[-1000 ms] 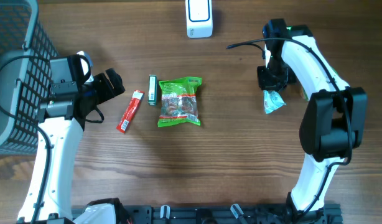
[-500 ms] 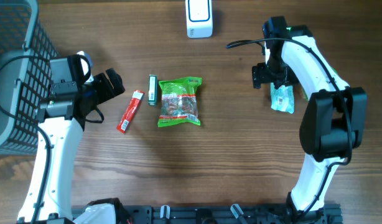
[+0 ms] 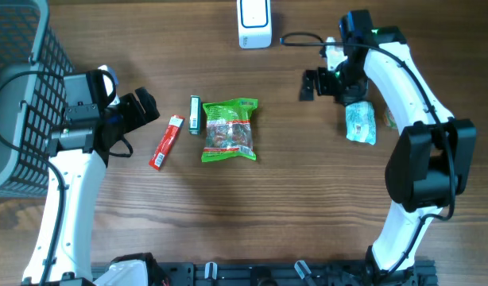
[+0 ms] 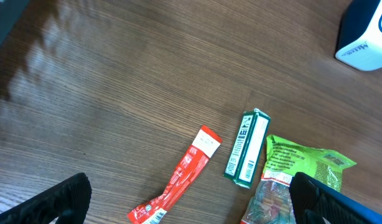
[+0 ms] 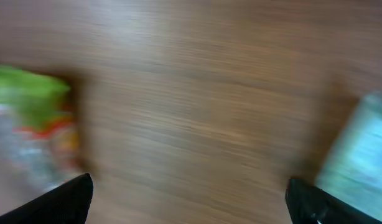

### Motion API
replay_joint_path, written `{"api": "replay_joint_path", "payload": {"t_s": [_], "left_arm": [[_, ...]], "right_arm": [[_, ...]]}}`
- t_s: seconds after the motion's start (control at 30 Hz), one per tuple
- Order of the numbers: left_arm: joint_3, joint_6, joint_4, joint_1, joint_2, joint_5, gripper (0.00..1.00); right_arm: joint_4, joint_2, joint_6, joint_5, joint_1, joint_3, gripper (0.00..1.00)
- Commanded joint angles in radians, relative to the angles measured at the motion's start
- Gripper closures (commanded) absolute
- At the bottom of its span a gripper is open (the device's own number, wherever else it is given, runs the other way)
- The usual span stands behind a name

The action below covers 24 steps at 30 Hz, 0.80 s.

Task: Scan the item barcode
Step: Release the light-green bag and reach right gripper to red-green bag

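DESK, MID-SCAN: The right claw [image 3: 317, 82] stands wide and empty above the desk [image 3: 292, 199], having let go of the pale teal packet [image 3: 361, 124] it carried a second ago. The packet now lies flat on the wood just behind the claw, on the arm's own side and clear of its fingers. The claw has swung away toward the middle of the desk, its wrist camera streaked with motion. The green snack bag [image 3: 230, 129] lies ahead of it and the white scanner [image 3: 254, 24] off to one side. The release suggests the packet is done with and the next item has yet to be picked for scanning. The left claw [image 3: 141, 111] also hangs wide and empty, with the red sachet [image 3: 167, 142] and the green stick pack [image 3: 195, 114] just in front of it, apart from its fingers.
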Motion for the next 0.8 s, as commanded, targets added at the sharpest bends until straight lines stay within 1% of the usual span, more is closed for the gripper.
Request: {"api": "replay_joint_path", "payload": {"t_s": [0.0,0.07,0.2,0.27,0.47,0.57,0.73,0.77], "left_arm": [[0.011,0.002,0.003,-0.002,-0.002,0.008,0.0],[0.011,0.002,0.003,-0.002,-0.002,0.008,0.0],[0.011,0.002,0.003,-0.002,-0.002,0.008,0.0],[0.011,0.002,0.003,-0.002,-0.002,0.008,0.0],[0.011,0.002,0.003,-0.002,-0.002,0.008,0.0],[0.011,0.002,0.003,-0.002,-0.002,0.008,0.0],[0.011,0.002,0.003,-0.002,-0.002,0.008,0.0],[0.011,0.002,0.003,-0.002,-0.002,0.008,0.0]], "right_arm": [[0.058,-0.026,0.033,-0.228,0.03,-0.027,0.08],[0.095,-0.025,0.072,-0.212,0.053,-0.049,0.15],[0.193,-0.025,0.127,-0.211,0.118,-0.112,0.24],[0.265,-0.025,0.157,-0.211,0.159,-0.157,0.25],[0.513,-0.024,0.263,-0.161,0.295,-0.305,0.26],[0.589,-0.022,0.281,-0.112,0.347,-0.346,0.27],[0.604,-0.021,0.309,0.043,0.406,-0.365,0.55],[0.598,-0.021,0.309,0.071,0.411,-0.365,0.59]]}}
